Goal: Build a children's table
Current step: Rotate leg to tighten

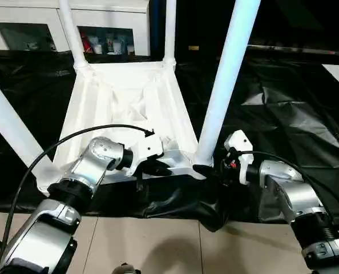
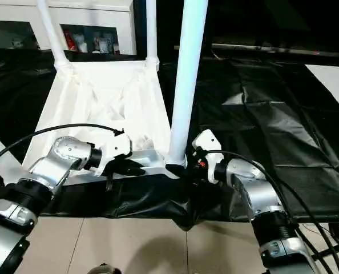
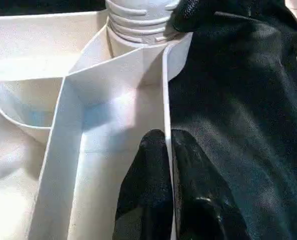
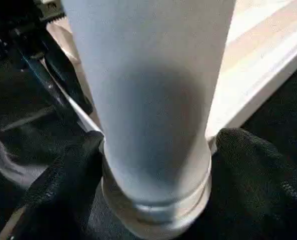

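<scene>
The children's table lies upside down on a black sheet, the ribbed white underside of its top (image 1: 129, 97) facing up. White legs stand in its corner sockets: two at the far corners (image 1: 72, 34) (image 1: 170, 28), one at the near left (image 1: 9, 131), one at the near right (image 1: 224, 85). My left gripper (image 1: 158, 167) is shut on the top's thin near rim (image 3: 165, 100), its fingers (image 3: 148, 190) pinching the wall. My right gripper (image 1: 206, 169) stands open around the base of the near right leg (image 4: 148, 100), with one black finger (image 4: 63, 180) on either side of the collar.
The black sheet (image 1: 283, 114) covers the work table around the children's table and bunches up at the near edge. A white glass-door cabinet (image 1: 38, 23) stands behind. Light floor tiles (image 1: 158, 245) lie nearest me. Black cables arc over both forearms.
</scene>
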### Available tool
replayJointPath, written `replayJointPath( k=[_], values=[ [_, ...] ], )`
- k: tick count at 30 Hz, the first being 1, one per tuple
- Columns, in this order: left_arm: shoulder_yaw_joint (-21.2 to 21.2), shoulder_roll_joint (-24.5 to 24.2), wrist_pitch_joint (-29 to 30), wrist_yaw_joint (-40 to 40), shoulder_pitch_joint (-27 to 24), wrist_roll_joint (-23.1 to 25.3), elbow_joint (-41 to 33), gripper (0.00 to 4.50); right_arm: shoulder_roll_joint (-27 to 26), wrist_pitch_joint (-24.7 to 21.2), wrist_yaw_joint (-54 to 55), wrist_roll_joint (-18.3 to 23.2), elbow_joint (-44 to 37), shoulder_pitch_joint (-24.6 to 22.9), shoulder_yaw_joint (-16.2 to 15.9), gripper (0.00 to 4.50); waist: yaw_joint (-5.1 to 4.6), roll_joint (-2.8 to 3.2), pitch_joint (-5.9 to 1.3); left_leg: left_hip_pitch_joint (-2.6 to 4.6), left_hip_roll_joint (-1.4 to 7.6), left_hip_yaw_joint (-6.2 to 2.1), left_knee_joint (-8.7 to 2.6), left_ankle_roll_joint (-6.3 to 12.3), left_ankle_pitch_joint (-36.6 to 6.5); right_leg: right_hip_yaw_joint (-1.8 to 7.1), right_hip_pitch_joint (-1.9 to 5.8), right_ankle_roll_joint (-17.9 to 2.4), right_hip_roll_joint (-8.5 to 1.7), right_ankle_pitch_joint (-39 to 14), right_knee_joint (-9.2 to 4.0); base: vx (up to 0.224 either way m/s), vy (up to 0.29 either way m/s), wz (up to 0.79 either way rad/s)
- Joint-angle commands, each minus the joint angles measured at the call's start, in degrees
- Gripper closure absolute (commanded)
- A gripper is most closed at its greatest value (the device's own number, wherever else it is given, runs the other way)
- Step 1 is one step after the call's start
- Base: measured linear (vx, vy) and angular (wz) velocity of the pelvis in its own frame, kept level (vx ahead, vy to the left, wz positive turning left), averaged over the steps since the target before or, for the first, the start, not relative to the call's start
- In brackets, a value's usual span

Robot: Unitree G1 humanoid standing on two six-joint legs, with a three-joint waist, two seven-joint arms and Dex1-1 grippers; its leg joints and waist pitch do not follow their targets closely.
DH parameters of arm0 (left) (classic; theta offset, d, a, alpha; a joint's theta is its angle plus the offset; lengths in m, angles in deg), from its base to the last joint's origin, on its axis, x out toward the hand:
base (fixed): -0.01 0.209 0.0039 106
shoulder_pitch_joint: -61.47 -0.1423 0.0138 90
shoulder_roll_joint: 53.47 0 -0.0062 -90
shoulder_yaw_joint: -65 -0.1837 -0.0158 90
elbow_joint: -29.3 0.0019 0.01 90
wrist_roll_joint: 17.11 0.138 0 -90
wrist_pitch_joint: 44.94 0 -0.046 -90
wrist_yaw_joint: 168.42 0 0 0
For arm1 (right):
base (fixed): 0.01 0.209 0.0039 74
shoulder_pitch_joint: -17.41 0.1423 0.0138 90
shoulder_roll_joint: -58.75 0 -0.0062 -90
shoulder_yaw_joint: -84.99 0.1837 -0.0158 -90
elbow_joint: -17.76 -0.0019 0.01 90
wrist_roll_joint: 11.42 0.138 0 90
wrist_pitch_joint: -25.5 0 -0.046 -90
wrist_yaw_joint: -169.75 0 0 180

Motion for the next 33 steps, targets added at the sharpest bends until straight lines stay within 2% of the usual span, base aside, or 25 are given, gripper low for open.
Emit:
replayJointPath(
  k=[1, 2, 3, 5, 9, 15, 22, 25, 26, 27, 29, 30, 31, 32, 33],
  values=[
    [-1.74, 0.68, -0.42, -2.52, -0.03, -0.26, -1.97, 4.50, 0.11, 0.59, -0.24, 0.23, 0.17, -0.08, 0.77, 0.77, -0.24, 0.27, -4.19, 1.14, 1.75, -0.31, -4.06, 0.94, -14.96, 2.81, 2.96, -13.15, -3.37, -11.22, -3.22, 0.000, 0.000, 0.00],
    [-1.72, 0.67, -0.35, -2.45, -0.08, -0.13, -2.01, 4.50, 0.05, 0.86, -0.33, 0.02, 0.40, -0.10, 0.70, 0.77, -0.23, 0.29, -4.16, 1.11, 1.71, -0.34, -4.06, 0.81, -15.18, 2.81, 2.95, -12.90, -3.37, -11.97, -3.24, 0.000, 0.000, 0.00],
    [-1.65, 0.68, -0.09, -2.27, -0.17, 0.01, -2.27, 4.50, -0.20, 1.47, -0.32, -0.05, 0.85, -0.04, 0.78, 1.05, -0.27, 0.13, -4.09, 1.06, 1.70, -0.37, -4.11, 0.70, -15.49, 2.80, 2.94, -12.54, -3.39, -12.98, -3.35, 0.000, 0.000, 0.00],
    [-1.59, 0.74, 0.28, -2.08, -0.25, 0.04, -2.50, 4.50, -0.50, 1.58, -0.54, 0.45, 1.16, 0.08, 1.11, 1.16, -0.27, 0.14, -4.08, 1.11, 1.67, -0.40, -4.11, 0.59, -15.78, 2.82, 2.89, -12.12, -3.42, -14.27, -3.46, 0.000, 0.000, 0.00],
    [-1.65, 0.52, 0.76, -2.05, -0.54, 0.34, -2.93, 4.50, -0.57, 2.27, -0.58, 0.17, 2.13, 0.32, 0.85, 1.55, -0.29, 0.19, -4.08, 1.15, 1.70, -0.48, -4.15, 0.45, -15.80, 2.81, 2.83, -11.74, -3.37, -14.96, -3.52, 0.000, 0.000, 0.00],
    [-1.76, 0.36, 0.91, -2.08, -0.68, 0.57, -3.00, 4.50, -0.80, 2.64, -0.84, 0.10, 2.58, 0.17, 0.85, 1.71, -0.38, 0.20, -4.18, 1.02, 1.65, -0.47, -4.06, 0.74, -14.91, 2.79, 2.91, -12.31, -3.27, -12.92, -3.26, 0.000, 0.000, 0.00],
    [-1.72, 0.44, 1.55, -1.39, -0.76, 0.89, -2.81, 4.50, -1.21, 3.89, -0.25, -0.45, 3.34, -0.05, 0.70, 1.74, -0.42, 0.14, -4.15, 1.00, 1.67, -0.48, -4.07, 0.84, -14.85, 2.78, 2.91, -12.15, -3.30, -13.62, -3.31, 0.000, 0.000, 0.00],
    [0.29, 3.55, 2.89, 6.96, 1.26, 1.81, 2.07, 4.50, -4.39, 6.92, 10.71, -2.32, 8.76, 1.35, 3.22, 1.75, -0.67, -0.14, -3.97, 1.03, 1.62, -0.47, -4.12, 0.34, -15.72, 2.80, 2.72, -11.88, -3.49, -15.60, -3.56, 0.000, 0.000, 0.00],
    [0.29, 3.55, 2.89, 6.96, 1.26, 1.81, 2.07, 4.50, -4.39, 6.92, 10.71, -2.32, 8.76, 1.35, 3.22, 1.75, -0.84, -0.04, -3.71, 1.29, 1.41, -0.45, -4.20, -0.22, -17.51, 2.75, 2.46, -11.13, -3.47, -19.30, -4.07, 0.000, 0.000, 0.00],
    [1.64, 6.79, 3.00, 14.19, 3.72, 2.47, 7.16, 4.50, -7.70, 6.86, 21.48, -2.94, 12.98, 2.50, 5.85, 1.75, -1.05, -0.43, -3.67, 1.38, 1.26, -0.54, -4.13, -0.50, -18.62, 2.64, 2.42, -9.93, -3.50, -23.13, -4.41, 0.000, 0.000, 0.00],
    [2.24, 8.28, 2.96, 17.14, 4.86, 2.55, 9.32, 4.50, -9.24, 6.57, 26.59, -3.10, 14.69, 3.00, 7.06, 1.75, -1.47, -0.28, -3.59, 1.57, 1.17, -0.78, -4.26, -1.58, -19.53, 2.52, 2.18, -8.71, -3.57, -26.46, -4.90, 0.000, 0.000, 0.00],
    [2.70, 9.48, 2.96, 19.55, 5.84, 2.59, 11.02, 4.50, -10.51, 6.22, 30.63, -3.09, 15.89, 3.39, 8.03, 1.75, -1.56, -0.35, -3.65, 1.57, 1.17, -0.85, -4.24, -1.59, -19.71, 2.45, 2.32, -8.36, -3.58, -26.95, -4.94, 0.000, 0.000, 0.00],
    [3.72, 12.18, 3.29, 25.63, 8.35, 2.71, 14.85, 4.50, -13.46, 5.61, 38.34, -2.66, 18.02, 4.27, 9.87, 1.75, -1.87, -0.22, -3.47, 1.60, 1.02, -0.71, -4.18, -1.24, -20.24, 2.46, 2.02, -7.67, -3.43, -28.18, -5.39, 0.000, 0.000, 0.00],
    [4.13, 13.13, 3.47, 27.86, 9.24, 2.69, 16.14, 4.50, -14.46, 5.58, 40.95, -2.66, 18.66, 4.63, 10.35, 1.75, -1.83, -0.21, -3.57, 1.93, 0.92, -0.83, -4.09, -1.40, -20.76, 2.42, 1.77, -7.20, -3.53, -29.35, -5.48, 0.000, 0.000, 0.00],
    [4.74, 14.31, 3.69, 30.84, 10.38, 2.62, 17.75, 4.50, -15.71, 5.60, 44.63, -2.84, 19.56, 5.18, 10.89, 1.75, -1.81, 0.00, -3.59, 1.90, 0.82, -0.85, -4.06, -1.31, -20.61, 2.31, 1.79, -6.85, -3.53, -29.93, -5.74, 0.000, 0.000, 0.00]
  ],
)
